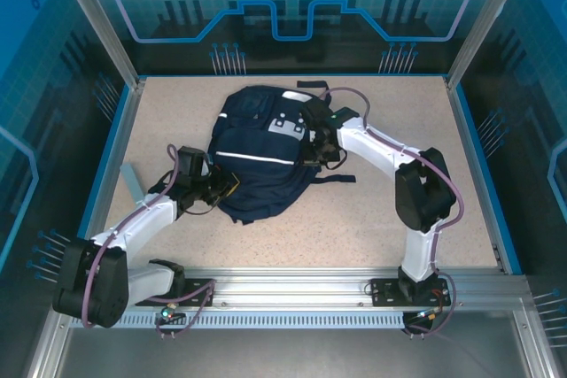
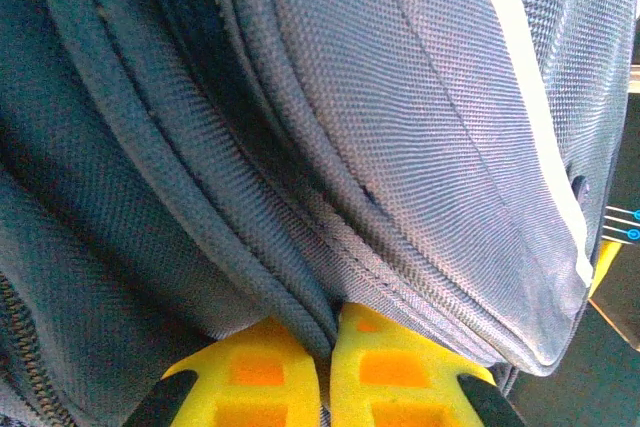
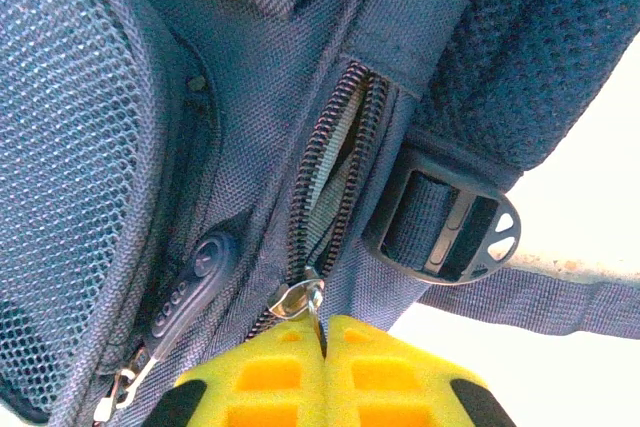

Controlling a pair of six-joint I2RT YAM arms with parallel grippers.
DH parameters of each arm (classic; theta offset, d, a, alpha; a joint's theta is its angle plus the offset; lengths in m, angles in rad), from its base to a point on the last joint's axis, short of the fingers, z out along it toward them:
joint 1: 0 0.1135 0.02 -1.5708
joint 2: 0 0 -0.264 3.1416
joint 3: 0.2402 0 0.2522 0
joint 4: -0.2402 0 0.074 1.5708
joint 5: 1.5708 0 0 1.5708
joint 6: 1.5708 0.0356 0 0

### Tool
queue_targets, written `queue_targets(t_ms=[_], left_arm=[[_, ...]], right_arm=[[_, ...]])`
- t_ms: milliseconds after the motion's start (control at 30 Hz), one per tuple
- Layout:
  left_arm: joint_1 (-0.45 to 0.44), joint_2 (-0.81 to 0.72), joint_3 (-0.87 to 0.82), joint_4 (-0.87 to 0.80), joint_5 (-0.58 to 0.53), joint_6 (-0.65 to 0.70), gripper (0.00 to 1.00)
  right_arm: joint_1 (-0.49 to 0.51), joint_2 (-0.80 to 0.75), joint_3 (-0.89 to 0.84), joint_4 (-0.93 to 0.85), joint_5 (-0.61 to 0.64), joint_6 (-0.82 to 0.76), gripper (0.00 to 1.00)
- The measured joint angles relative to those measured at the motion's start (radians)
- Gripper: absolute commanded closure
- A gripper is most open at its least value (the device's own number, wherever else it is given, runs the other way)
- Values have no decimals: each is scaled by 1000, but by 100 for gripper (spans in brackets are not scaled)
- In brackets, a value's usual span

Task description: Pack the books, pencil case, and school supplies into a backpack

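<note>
The backpack (image 1: 252, 143) lies flat in the middle of the speckled counter (image 1: 354, 219). It is dark navy, with a thin white stripe (image 1: 259, 158) across it and a light grey patch (image 1: 289, 125) near its far end.

The one bit of lettering is raised on a dark rubber zip puller (image 3: 192, 285) in the right wrist view, and it is too small to read. Beside that puller a zip (image 3: 335, 162) runs up the fabric, partly parted, with something pale showing through the gap. A black strap buckle (image 3: 447, 232) sits just right of the zip, and a mesh pocket (image 3: 70, 147) lies to its left.

The right tool (image 3: 325, 345) has its yellow fingers together, clamped on the metal zip tab (image 3: 300, 299) at the lower end of that zip. From above, the right tool (image 1: 321, 150) sits at the pack's right side.

The left tool (image 2: 328, 347), fingers pressed together, pinches a piped seam of the backpack (image 2: 400, 97) fabric. From above, the left tool (image 1: 221, 188) is at the pack's near-left edge.

A small pale grey object (image 1: 133, 181) lies on the counter, well left of the pack.
</note>
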Motion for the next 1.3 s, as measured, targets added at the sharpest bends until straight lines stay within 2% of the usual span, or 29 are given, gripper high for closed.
queue_targets(t_ms=[67,133,167,233,367,500,933,1200,1300], left_arm=[[4,0,0,-4,2,2,100],[14,0,0,-21,2,2,95],[19,0,0,-31,2,2,90],[21,0,0,-34,3,3,86],[21,-3,0,-34,3,6,85],[21,-3,0,-34,3,6,83],[21,-3,0,-40,3,5,81],[21,-3,0,-41,2,2,79],[21,-3,0,-43,2,0,79]], right_arm=[[-11,-2,2,1,-9,-18,61],[-34,-10,-2,14,-8,-42,49],[-48,-22,-9,27,-9,-54,46],[-69,-61,-35,50,-18,-77,40],[-73,-150,-94,109,-116,-125,32],[-51,-164,-122,171,-219,-153,25],[-16,-15,-74,245,-361,-182,21],[-10,-4,-74,233,-466,-256,21],[-5,-23,-100,229,-490,-294,24]])
